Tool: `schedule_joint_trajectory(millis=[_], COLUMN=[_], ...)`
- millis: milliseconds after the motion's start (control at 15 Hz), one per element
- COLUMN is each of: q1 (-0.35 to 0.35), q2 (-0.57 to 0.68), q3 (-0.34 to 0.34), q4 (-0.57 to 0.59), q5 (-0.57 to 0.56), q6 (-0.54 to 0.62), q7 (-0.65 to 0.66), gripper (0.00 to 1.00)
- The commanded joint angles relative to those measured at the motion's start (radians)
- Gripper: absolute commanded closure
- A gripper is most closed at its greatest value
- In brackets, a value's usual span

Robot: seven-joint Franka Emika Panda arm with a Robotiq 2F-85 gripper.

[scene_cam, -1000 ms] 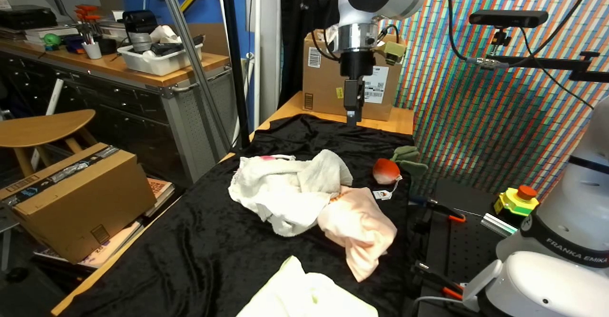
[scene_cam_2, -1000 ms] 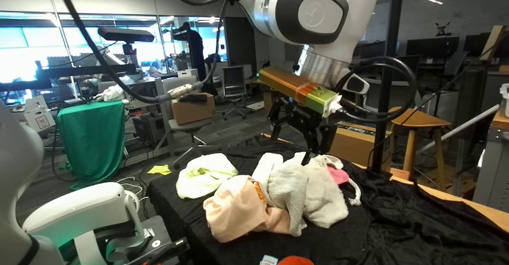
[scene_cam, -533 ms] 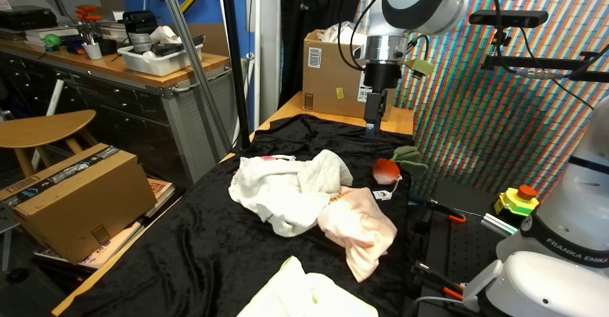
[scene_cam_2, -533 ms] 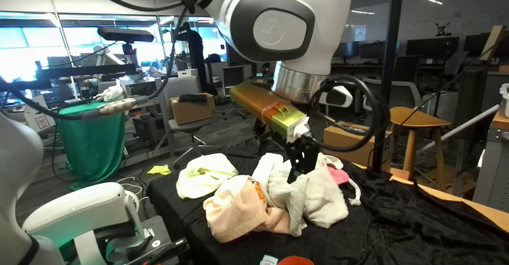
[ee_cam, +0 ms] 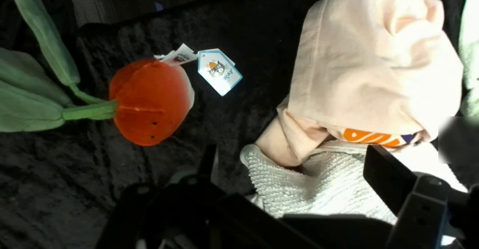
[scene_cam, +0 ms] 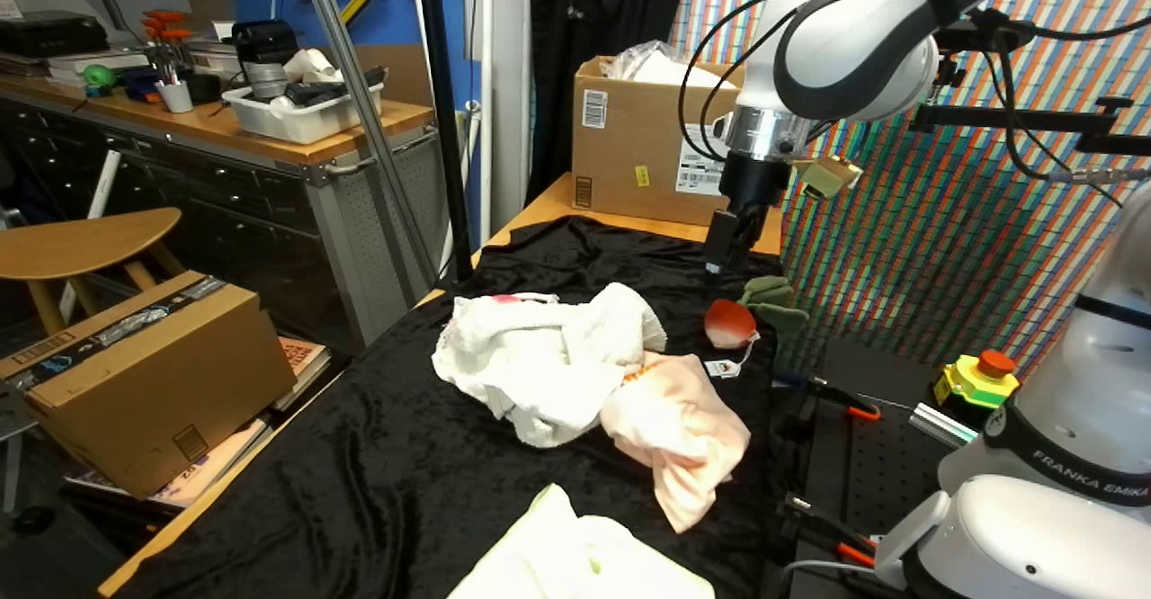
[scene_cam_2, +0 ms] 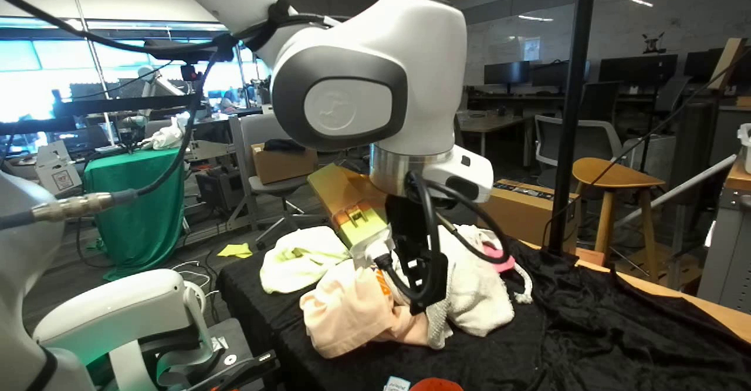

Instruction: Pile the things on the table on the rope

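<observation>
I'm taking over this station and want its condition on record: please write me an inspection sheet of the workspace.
Surface: wrinkled black velvet cover over the table; bare wood at its edges.
Job's things: white terry cloth touching peach cloth with orange print; pale green cloth and plush radish lying apart; white rope end poking out beside the white terry cloth.
Clutter: open cardboard box at the table's far end in an exterior view.
Claw: open, jaws wide apart, nothing held.
Cables: black cable looping near the claw; metal connector on another.
Surroundings: emergency-stop button beside the robot base; workbench with white plastic tub.
</observation>
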State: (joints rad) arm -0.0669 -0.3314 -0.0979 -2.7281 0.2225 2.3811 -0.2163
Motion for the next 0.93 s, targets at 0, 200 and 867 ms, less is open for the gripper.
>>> schedule_joint_trajectory(millis=[0, 200, 867], q1=[-0.017, -0.024, -0.039], q2=[0.028, 0.044, 0.142], q3=[0.019, 0.026, 0.007], q4=[-0.018, -0.028, -0.028], q5=[-0.061, -0.108, -0.13], q6=[0.089, 0.099, 0.099], q7=[0.139, 0.234, 0.348], gripper=[0.0, 0.0, 0.0])
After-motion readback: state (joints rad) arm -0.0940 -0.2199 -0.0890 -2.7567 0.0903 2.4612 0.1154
